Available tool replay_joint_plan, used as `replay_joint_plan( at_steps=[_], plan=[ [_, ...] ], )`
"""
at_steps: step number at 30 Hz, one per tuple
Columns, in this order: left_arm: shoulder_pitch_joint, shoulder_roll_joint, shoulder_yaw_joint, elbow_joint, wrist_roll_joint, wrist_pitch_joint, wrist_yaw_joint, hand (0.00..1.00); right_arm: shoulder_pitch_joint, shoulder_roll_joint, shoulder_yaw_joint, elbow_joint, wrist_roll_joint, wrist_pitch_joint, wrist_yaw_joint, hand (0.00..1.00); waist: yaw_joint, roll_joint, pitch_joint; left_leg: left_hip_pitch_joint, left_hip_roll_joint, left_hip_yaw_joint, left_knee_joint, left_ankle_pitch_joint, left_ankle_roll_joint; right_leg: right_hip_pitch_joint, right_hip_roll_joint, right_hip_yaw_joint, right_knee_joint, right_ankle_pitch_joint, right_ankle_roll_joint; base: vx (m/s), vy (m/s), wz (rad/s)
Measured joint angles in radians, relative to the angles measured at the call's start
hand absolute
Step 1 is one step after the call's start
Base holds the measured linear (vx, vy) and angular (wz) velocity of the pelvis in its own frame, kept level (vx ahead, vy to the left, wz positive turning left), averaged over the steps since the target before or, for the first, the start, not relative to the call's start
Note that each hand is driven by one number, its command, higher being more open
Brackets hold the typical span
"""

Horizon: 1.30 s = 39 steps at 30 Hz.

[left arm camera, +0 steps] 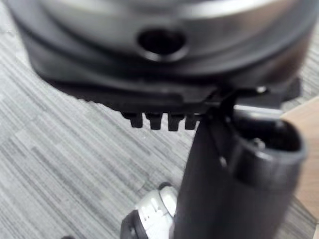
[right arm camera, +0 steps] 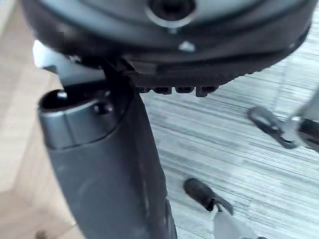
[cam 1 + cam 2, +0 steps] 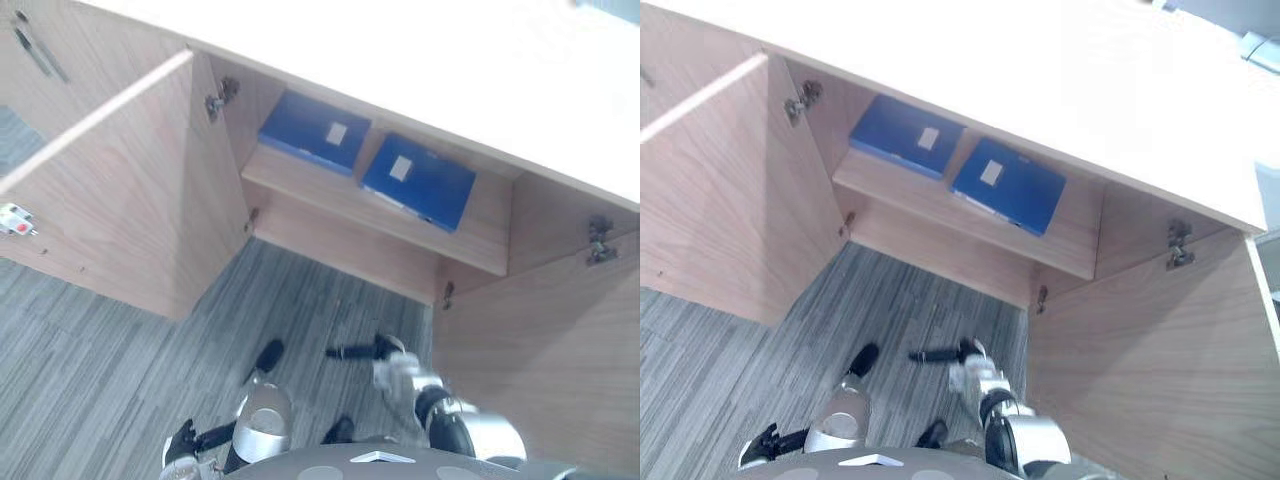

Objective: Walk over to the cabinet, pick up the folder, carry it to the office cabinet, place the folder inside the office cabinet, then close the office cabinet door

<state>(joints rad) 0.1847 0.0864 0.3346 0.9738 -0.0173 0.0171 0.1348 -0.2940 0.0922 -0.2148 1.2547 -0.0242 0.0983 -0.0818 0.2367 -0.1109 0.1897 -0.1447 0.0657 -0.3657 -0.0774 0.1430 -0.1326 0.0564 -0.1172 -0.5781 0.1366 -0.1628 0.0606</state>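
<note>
Two blue folders with white labels lie flat side by side on the shelf [image 3: 300, 185] of the open wooden cabinet, one on the left [image 3: 315, 130] and one on the right [image 3: 420, 182]. My right hand [image 3: 362, 350] hangs low above the carpet in front of the cabinet, below the right folder. Its fingers are straight, point left, and hold nothing. My left hand [image 3: 183, 440] hangs at the lower left, well short of the cabinet, relaxed and empty. In the wrist views each thumb, left [image 1: 219, 189] and right [image 2: 109, 164], stands out over bare carpet.
Both cabinet doors stand wide open: the left door [image 3: 130, 200] swings out toward me and the right door [image 3: 540, 350] stands close beside my right arm. The pale cabinet top [image 3: 450, 70] overhangs the shelf. A white door lock sits at the far left. Grey carpet [image 3: 100, 370] lies between the doors.
</note>
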Motion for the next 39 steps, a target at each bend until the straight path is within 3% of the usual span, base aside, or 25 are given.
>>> replay_joint_plan(
  at_steps=[2,8,11,13,14,15,16,18,19,21,22,23,24,25,27,29,32,34,36,39],
  plan=[
    [0.002,0.002,-0.03,0.0,0.024,0.009,0.011,1.0,0.05,-0.008,-0.076,0.019,0.032,0.002,-0.054,1.0,-0.021,0.012,-0.009,0.004,-0.005,0.0,-0.006,0.008,0.004,0.002,-0.006,0.001,-0.001,0.007,0.009,0.0,0.01,0.04],
    [0.005,0.035,-0.092,0.039,0.033,0.009,0.052,1.0,0.15,-0.017,-0.131,-0.008,0.139,-0.052,-0.157,1.0,-0.062,0.005,-0.041,0.032,-0.006,0.053,-0.006,0.005,0.01,0.014,-0.008,0.05,-0.028,0.035,0.015,0.0,0.029,-0.22],
    [0.019,0.03,-0.092,0.061,0.033,0.008,0.057,1.0,0.179,-0.016,-0.145,-0.012,0.195,-0.075,-0.161,1.0,-0.079,0.008,-0.058,0.014,-0.022,0.081,0.078,-0.042,0.017,0.023,-0.015,0.078,-0.036,0.05,0.018,0.01,0.037,-0.29],
    [0.024,-0.009,-0.057,0.033,0.035,-0.004,0.055,1.0,0.191,-0.023,-0.144,-0.026,0.193,-0.073,-0.163,1.0,-0.077,0.036,-0.055,-0.095,-0.037,0.099,0.371,-0.169,0.025,0.044,-0.004,0.09,-0.033,0.056,0.018,-0.02,0.058,-0.22],
    [0.024,-0.025,-0.034,0.016,0.035,-0.013,0.054,1.0,0.19,-0.031,-0.117,-0.044,0.189,-0.07,-0.163,1.0,-0.077,0.059,-0.044,-0.151,-0.037,0.112,0.528,-0.205,0.032,0.059,0.009,0.086,-0.029,0.055,0.016,-0.12,0.113,-0.06],
    [0.028,-0.048,-0.003,-0.007,0.03,-0.021,0.051,1.0,0.19,-0.04,-0.085,-0.054,0.185,-0.068,-0.162,1.0,-0.075,0.082,-0.032,-0.216,-0.036,0.128,0.695,-0.205,0.04,0.076,0.02,0.087,-0.017,0.044,0.008,-0.22,0.228,-0.03],
    [0.036,-0.062,0.012,-0.02,0.027,-0.022,0.048,1.0,0.189,-0.041,-0.077,-0.054,0.184,-0.067,-0.161,1.0,-0.072,0.1,-0.027,-0.242,-0.036,0.142,0.758,-0.197,0.049,0.082,0.023,0.09,-0.009,0.029,0.006,-0.21,0.219,0.02],
    [0.052,-0.089,0.063,-0.045,0.017,-0.024,0.047,1.0,0.192,-0.036,-0.055,-0.051,0.147,-0.059,-0.159,1.0,-0.07,0.103,-0.028,-0.282,-0.002,0.221,0.864,-0.188,0.075,0.103,0.016,0.101,-0.008,0.025,0.003,-0.1,0.201,-0.11],
    [0.062,-0.105,0.079,-0.039,0.006,-0.022,0.048,1.0,0.191,-0.04,-0.048,-0.051,0.146,-0.058,-0.157,1.0,-0.066,0.115,-0.027,-0.297,0.027,0.261,0.917,-0.232,0.099,0.104,0.013,0.116,-0.008,0.025,0.003,-0.03,0.217,-0.33],
    [0.066,-0.116,0.094,-0.018,-0.025,-0.019,0.046,1.0,0.193,-0.042,-0.052,-0.048,0.145,-0.056,-0.151,1.0,-0.067,0.119,-0.03,-0.28,0.048,0.281,0.884,-0.287,0.094,0.102,-0.006,0.124,-0.008,0.029,0.01,0.04,0.297,-0.41],
    [0.068,-0.12,0.11,0.007,-0.029,-0.02,0.05,1.0,0.193,-0.053,-0.051,-0.05,0.139,-0.047,-0.149,1.0,-0.066,0.139,-0.038,-0.212,0.062,0.271,0.715,-0.306,0.079,0.098,-0.025,0.153,-0.004,0.035,0.044,0.07,0.329,-0.42],
    [0.075,-0.128,0.111,0.022,-0.029,-0.022,0.05,1.0,0.191,-0.059,-0.052,-0.049,0.123,-0.046,-0.145,1.0,-0.065,0.153,-0.033,-0.182,0.062,0.276,0.652,-0.334,0.078,0.097,-0.032,0.166,0.0,0.036,0.07,0.09,0.335,-0.33],
    [0.057,-0.101,0.116,0.043,-0.031,-0.022,0.049,1.0,0.192,-0.053,-0.051,-0.048,0.106,-0.046,-0.14,1.0,-0.059,0.121,-0.027,-0.156,0.01,0.311,0.603,-0.326,0.085,0.096,-0.077,0.191,0.011,0.043,0.083,0.14,0.295,-0.07],
    [0.055,-0.098,0.116,0.044,-0.031,-0.035,0.063,1.0,0.192,-0.057,-0.057,-0.042,0.105,-0.046,-0.139,1.0,-0.06,0.107,-0.032,-0.13,-0.03,0.338,0.552,-0.307,0.095,0.096,-0.117,0.202,0.019,0.042,0.082,0.23,0.316,-0.03],
    [0.053,-0.097,0.116,0.048,-0.031,-0.045,0.07,1.0,0.196,-0.062,-0.071,-0.034,0.096,-0.046,-0.133,1.0,-0.06,0.1,-0.035,-0.092,-0.08,0.365,0.509,-0.288,0.12,0.122,-0.137,0.206,-0.005,0.047,0.078,0.17,0.149,-0.03],
    [0.049,-0.102,0.116,0.059,-0.031,-0.047,0.074,1.0,0.196,-0.062,-0.081,-0.03,0.064,-0.046,-0.122,1.0,-0.073,0.113,-0.041,-0.067,-0.111,0.374,0.474,-0.281,0.137,0.142,-0.148,0.213,-0.041,0.071,0.069,0.08,0.047,-0.01],
    [0.046,-0.101,0.116,0.074,-0.028,-0.056,0.074,1.0,0.202,-0.056,-0.118,-0.03,0.031,-0.044,-0.105,1.0,-0.077,0.117,-0.051,0.013,-0.13,0.374,0.361,-0.241,0.149,0.164,-0.161,0.197,-0.054,0.13,0.059,0.08,0.032,-0.07],
    [0.053,-0.091,0.116,0.083,-0.027,-0.056,0.074,1.0,0.213,-0.057,-0.149,-0.031,0.031,-0.044,-0.102,1.0,-0.076,0.103,-0.079,0.063,-0.14,0.361,0.266,-0.209,0.149,0.163,-0.166,0.196,-0.052,0.152,0.054,0.07,-0.022,-0.04],
    [0.055,-0.084,0.116,0.085,-0.027,-0.056,0.074,1.0,0.229,-0.064,-0.172,-0.031,0.03,-0.043,-0.103,1.0,-0.075,0.086,-0.102,0.102,-0.16,0.342,0.189,-0.182,0.149,0.163,-0.181,0.196,-0.05,0.152,0.054,0.09,-0.035,-0.06],
    [0.06,-0.087,0.112,0.085,-0.022,-0.056,0.073,1.0,0.247,-0.098,-0.192,-0.032,0.027,-0.027,-0.105,1.0,-0.076,0.097,-0.106,0.155,-0.181,0.335,0.138,-0.168,0.159,0.149,-0.215,0.207,0.026,0.135,0.039,0.08,0.006,-0.1]
  ],
)
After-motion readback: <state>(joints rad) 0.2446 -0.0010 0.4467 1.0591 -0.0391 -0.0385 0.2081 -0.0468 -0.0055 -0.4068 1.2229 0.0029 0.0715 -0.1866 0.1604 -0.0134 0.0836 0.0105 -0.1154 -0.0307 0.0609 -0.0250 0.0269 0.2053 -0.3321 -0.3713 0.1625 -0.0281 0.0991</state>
